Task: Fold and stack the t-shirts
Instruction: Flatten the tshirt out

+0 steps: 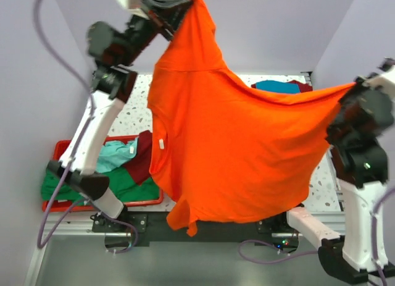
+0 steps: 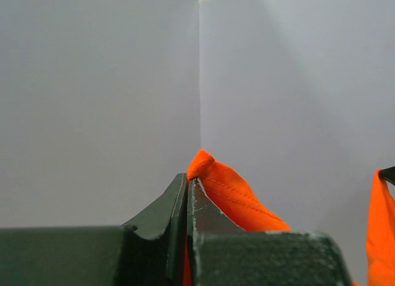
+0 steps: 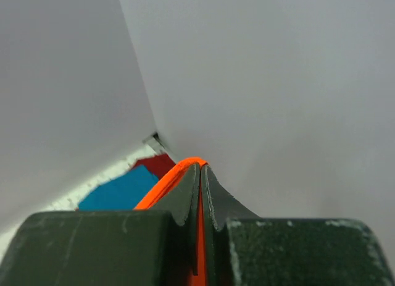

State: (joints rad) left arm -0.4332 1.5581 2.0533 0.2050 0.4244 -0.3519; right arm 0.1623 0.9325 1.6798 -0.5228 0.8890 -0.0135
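The bright orange t-shirt (image 1: 228, 150) hangs spread in the air between both arms, high above the table. My left gripper (image 1: 188, 3) is shut on one corner of it at the top; the left wrist view shows the jaws (image 2: 189, 181) pinching orange cloth (image 2: 231, 196). My right gripper (image 1: 356, 85) is shut on the other corner at the right; the right wrist view shows orange hem (image 3: 170, 178) clamped at the jaw tips (image 3: 200, 168). A folded blue shirt (image 1: 278, 86) on a dark red one (image 1: 303, 86) lies at the table's back right, also seen in the right wrist view (image 3: 120, 192).
A red plastic bin (image 1: 62, 149) at the left edge holds green (image 1: 126, 184), light teal (image 1: 114, 155) and dark red (image 1: 143, 157) shirts. The speckled white table (image 1: 324, 184) lies under the hanging shirt. Grey walls close in the back and sides.
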